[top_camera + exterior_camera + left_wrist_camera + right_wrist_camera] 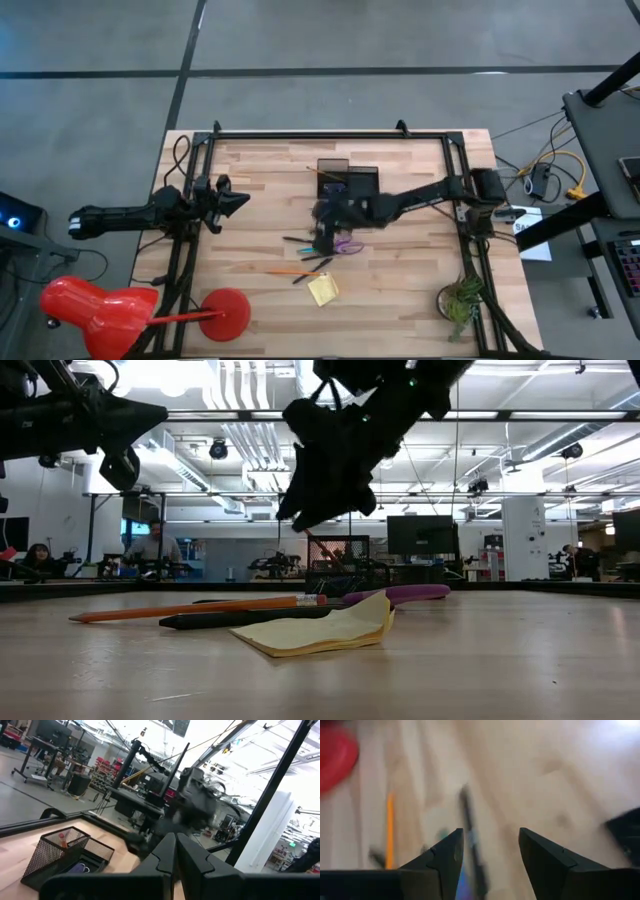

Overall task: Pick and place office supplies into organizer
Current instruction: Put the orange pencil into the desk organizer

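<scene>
The black mesh organizer [348,180] stands at the table's far middle, and the left wrist view shows it [65,852] with an orange-tipped thing inside. In front of it lie purple-handled scissors [347,243], dark pens [300,242], an orange pencil [290,271] and a yellow sticky-note pad [322,290]. My right gripper [490,845] hangs open above the pens, clear of the table in the low view [300,500]; a black pen [470,845] shows between its fingers. My left gripper [175,855] waits shut, raised at the table's left [235,200].
A small green plant [460,300] stands at the near right corner. A red object [100,310] with a round red base [228,312] sits at the near left edge. A black frame [330,135] runs around the table. Bare wood lies between my left gripper and the supplies.
</scene>
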Controlling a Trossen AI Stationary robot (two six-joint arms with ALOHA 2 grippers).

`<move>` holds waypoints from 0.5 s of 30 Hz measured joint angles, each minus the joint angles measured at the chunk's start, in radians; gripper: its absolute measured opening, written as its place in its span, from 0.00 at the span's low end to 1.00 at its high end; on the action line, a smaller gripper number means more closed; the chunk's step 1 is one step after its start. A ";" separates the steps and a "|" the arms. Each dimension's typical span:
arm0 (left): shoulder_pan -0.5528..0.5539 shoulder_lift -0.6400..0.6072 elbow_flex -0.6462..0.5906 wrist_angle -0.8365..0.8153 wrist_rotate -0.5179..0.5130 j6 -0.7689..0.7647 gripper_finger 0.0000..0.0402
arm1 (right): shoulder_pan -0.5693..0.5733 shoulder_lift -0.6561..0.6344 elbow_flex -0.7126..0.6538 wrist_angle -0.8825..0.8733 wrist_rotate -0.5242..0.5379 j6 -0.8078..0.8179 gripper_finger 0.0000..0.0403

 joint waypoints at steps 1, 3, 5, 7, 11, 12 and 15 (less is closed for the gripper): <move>0.000 0.002 0.000 -0.001 0.000 0.000 0.00 | 0.016 0.018 0.021 -0.026 -0.003 -0.024 0.45; 0.000 0.001 0.000 -0.002 0.000 0.000 0.00 | 0.045 0.047 0.055 -0.071 0.007 -0.053 0.45; 0.000 0.004 0.000 -0.003 0.000 0.000 0.00 | 0.065 0.072 0.087 -0.080 0.023 -0.087 0.44; 0.000 0.003 0.000 -0.002 0.000 0.000 0.00 | 0.081 0.100 0.114 -0.076 0.041 -0.119 0.44; 0.000 0.005 0.000 -0.002 0.000 0.000 0.00 | 0.092 0.163 0.147 -0.099 0.040 -0.143 0.44; 0.000 0.006 0.000 -0.003 0.000 0.000 0.00 | 0.092 0.175 0.154 -0.104 0.038 -0.132 0.44; 0.000 0.008 0.000 -0.002 0.001 -0.011 0.00 | 0.090 0.201 0.184 -0.161 0.026 -0.074 0.44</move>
